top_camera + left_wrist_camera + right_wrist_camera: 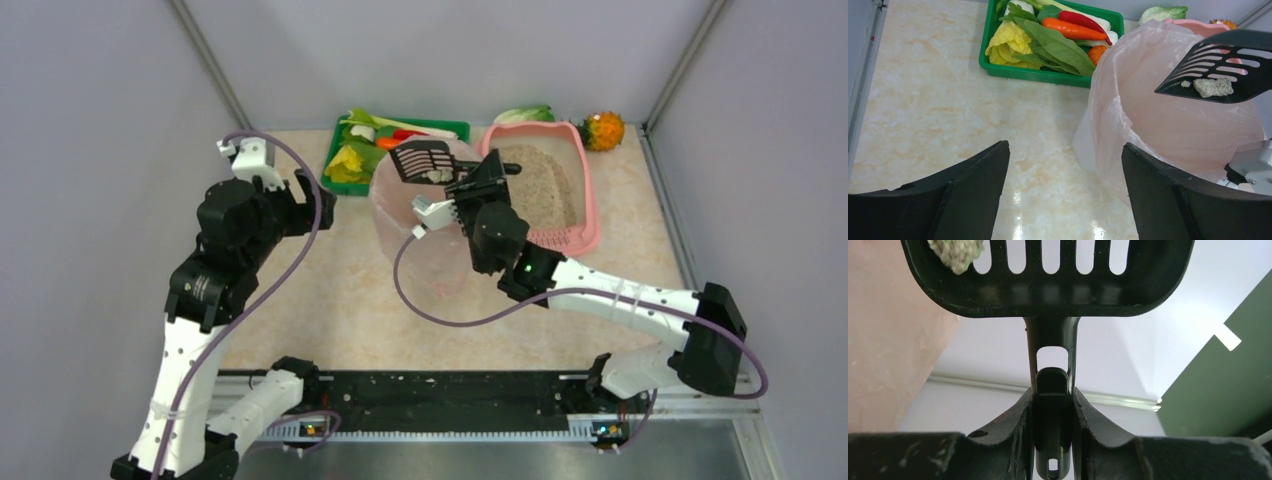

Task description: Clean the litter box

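The pink litter box point(591, 215) sits at the back right, holding beige litter point(542, 182), with a slotted grate at its near end. My right gripper point(487, 183) point(1052, 400) is shut on the handle of a black slotted scoop point(420, 160) point(1048, 280). The scoop point(1228, 65) hangs over the mouth of the bag-lined pink bin point(420, 235) point(1158, 110). A greyish clump point(1213, 87) point(955, 252) lies in the scoop. My left gripper point(312, 205) point(1065, 150) is open and holds nothing, above the table left of the bin.
A green tray point(338, 155) point(1038, 75) of vegetables stands at the back, left of the bin. A cabbage point(525, 114) and an orange spiky fruit point(604, 130) lie behind the litter box. Grey walls close in the table.
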Controlling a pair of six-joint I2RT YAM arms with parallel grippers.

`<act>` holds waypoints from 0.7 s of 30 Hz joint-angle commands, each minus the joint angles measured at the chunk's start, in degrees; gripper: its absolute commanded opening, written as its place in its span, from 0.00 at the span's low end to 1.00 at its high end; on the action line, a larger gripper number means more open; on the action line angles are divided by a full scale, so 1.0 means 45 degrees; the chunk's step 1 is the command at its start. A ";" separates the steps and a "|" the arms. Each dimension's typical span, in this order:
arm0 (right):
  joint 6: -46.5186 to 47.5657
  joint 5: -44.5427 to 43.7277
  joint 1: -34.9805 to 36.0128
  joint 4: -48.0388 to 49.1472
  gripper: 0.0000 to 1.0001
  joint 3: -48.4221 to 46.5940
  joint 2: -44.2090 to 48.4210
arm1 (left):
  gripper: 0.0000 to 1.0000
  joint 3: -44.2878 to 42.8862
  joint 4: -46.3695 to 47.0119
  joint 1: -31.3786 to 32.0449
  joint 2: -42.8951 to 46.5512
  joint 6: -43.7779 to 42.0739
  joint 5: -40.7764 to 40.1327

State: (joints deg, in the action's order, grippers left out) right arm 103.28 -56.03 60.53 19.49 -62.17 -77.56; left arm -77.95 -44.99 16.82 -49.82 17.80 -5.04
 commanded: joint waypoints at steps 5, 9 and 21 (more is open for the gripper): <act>0.2036 0.2495 -0.0541 -0.0557 0.00 0.0256 0.1605 | 0.88 0.0260 0.0467 0.0031 0.0359 -0.0235 -0.0228; 0.2283 0.3035 -0.1111 -0.1305 0.00 -0.0236 0.1536 | 0.88 0.0281 0.0467 0.0032 0.0402 -0.0265 -0.0215; 0.2760 0.3609 -0.1840 -0.2216 0.00 -0.1655 0.0661 | 0.88 0.0390 0.0433 0.0032 0.0694 -0.0343 -0.0360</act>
State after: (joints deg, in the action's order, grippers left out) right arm 114.93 -41.34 52.05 7.79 -65.91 -73.54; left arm -76.53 -45.01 16.82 -47.75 17.17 -5.69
